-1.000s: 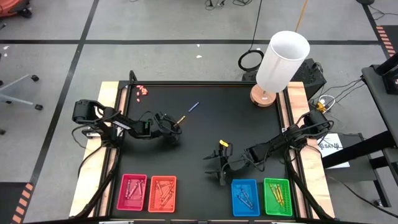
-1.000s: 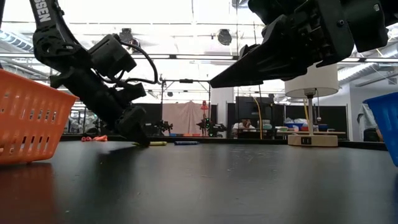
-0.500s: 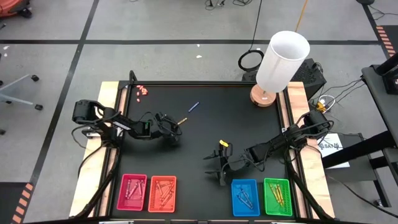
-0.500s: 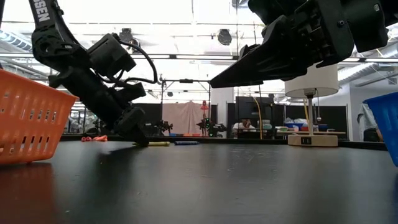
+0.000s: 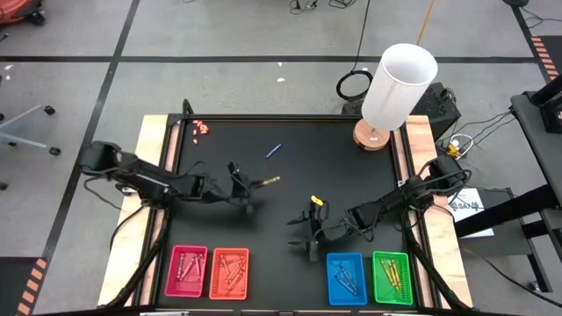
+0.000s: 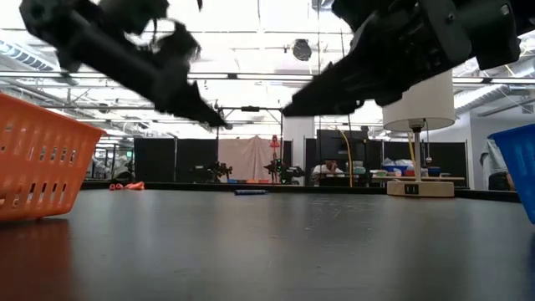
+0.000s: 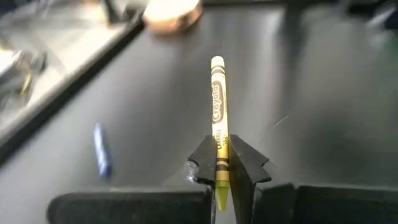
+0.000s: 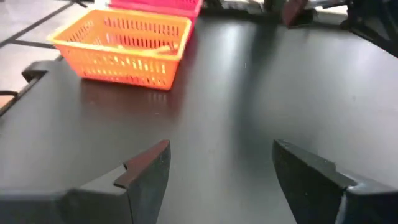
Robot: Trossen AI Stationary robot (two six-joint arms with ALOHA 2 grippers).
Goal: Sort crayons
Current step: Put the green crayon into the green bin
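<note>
My left gripper (image 5: pixel 252 185) hovers above the left middle of the black table (image 5: pixel 351 167), shut on a yellow crayon (image 7: pixel 217 102). A blue crayon (image 5: pixel 274 150) lies flat on the table beyond it; the left wrist view also shows this blue crayon (image 7: pixel 101 149). At the near right, by the blue tray (image 5: pixel 346 278), my right gripper (image 5: pixel 301 237) stands open above the table, nothing between its fingers (image 8: pixel 146 171). My left gripper pinches the yellow crayon's lower end (image 7: pixel 219 163) between its two fingers. The fingers come from the table's left, slanting a little downward. The crayon runs along them and sticks out past the fingertips toward the table's right, lifted clear of the table.
Along the near edge stand a pink-red tray (image 5: pixel 186 269), an orange tray (image 5: pixel 229 272), the blue tray and a green tray (image 5: pixel 392 276), all holding crayons. A white-shaded lamp (image 5: pixel 395 83) stands at the far right corner. Small pink bits (image 5: pixel 202 128) lie at the far left corner.
My left gripper has risen from the table with the yellow crayon, shifting slightly toward the near edge. The crayon, which lay on the table a second ago, is now lifted clear and points toward the table's right. The blue crayon stays where it was.
</note>
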